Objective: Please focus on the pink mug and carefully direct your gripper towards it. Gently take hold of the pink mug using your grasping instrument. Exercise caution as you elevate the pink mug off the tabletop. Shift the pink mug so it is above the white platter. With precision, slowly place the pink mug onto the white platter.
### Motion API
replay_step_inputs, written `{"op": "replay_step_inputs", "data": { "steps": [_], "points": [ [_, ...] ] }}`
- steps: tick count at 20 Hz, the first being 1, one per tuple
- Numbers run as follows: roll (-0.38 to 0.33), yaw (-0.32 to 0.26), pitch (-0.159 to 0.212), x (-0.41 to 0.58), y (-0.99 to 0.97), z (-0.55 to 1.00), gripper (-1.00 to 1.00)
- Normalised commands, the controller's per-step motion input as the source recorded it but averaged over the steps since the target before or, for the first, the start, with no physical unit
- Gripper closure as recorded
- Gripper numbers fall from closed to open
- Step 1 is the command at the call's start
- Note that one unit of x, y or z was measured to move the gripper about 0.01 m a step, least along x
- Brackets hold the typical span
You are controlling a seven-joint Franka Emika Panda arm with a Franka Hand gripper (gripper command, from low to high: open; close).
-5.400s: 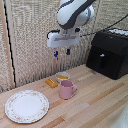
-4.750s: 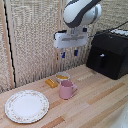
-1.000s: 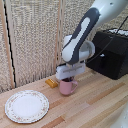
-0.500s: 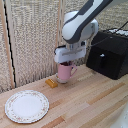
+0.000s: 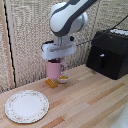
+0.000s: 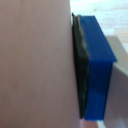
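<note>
Mug lifted in gripper

Gripper (image 5: 54, 61) is clamping the pink mug (image 5: 54, 69), hanging above the desk (image 5: 90, 102) over a small yellow bowl (image 5: 62, 79). White plate (image 5: 27, 106) is sitting well apart, toward the exterior view's left. Blue finger (image 6: 95, 70) is pressing the mug wall (image 6: 35, 65).

pink mug (image 5: 53, 69) lifted off table, raised higher by pincer (image 5: 56, 58)

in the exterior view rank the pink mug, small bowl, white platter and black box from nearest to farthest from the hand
1. pink mug: held in the hand, lifted off the table.
2. small bowl: on the table just below the mug.
3. white platter and black box: platter toward the exterior view's left, box toward its right; too close to call.
</note>
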Motion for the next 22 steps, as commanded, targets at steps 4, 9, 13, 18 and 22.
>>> {"op": "replay_step_inputs", "data": {
  "steps": [4, 9, 13, 18, 22],
  "points": [
    [-0.001, 0.023, 0.106, 0.36, 0.92, -0.02, 1.0],
    [-0.024, 0.035, 0.086, 0.375, 0.88, -0.17, 1.0],
    [-0.093, 0.049, 0.042, 0.381, 0.76, -0.33, 1.0],
    [-0.133, 0.092, 0.002, 0.312, 0.54, -0.44, 1.0],
    [-0.121, 0.092, 0.0, 0.304, 0.4, -0.39, 1.0]
  ]
}}
